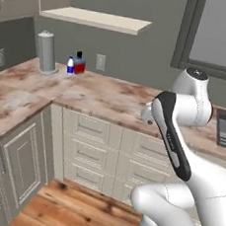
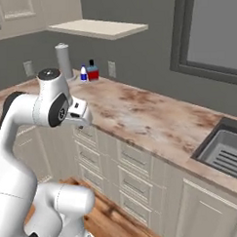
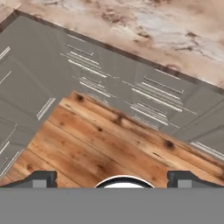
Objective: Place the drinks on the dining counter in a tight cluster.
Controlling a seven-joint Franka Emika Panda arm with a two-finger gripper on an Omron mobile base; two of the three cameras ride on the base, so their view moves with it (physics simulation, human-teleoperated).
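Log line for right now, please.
gripper: open, empty, over floor | blue-and-white bottle, red-and-blue container: wall counter corner | phase: not grasped yet

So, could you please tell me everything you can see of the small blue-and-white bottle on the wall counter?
The small blue-and-white bottle stands upright at the back of the marbled wall counter, close to the grey wall. It has a blue cap, a white body and a blue band around the lower part; the material is too small to judge. It sits between the tall grey cylinder and the red-and-blue container, right beside the container; contact cannot be told. Nothing grips it.
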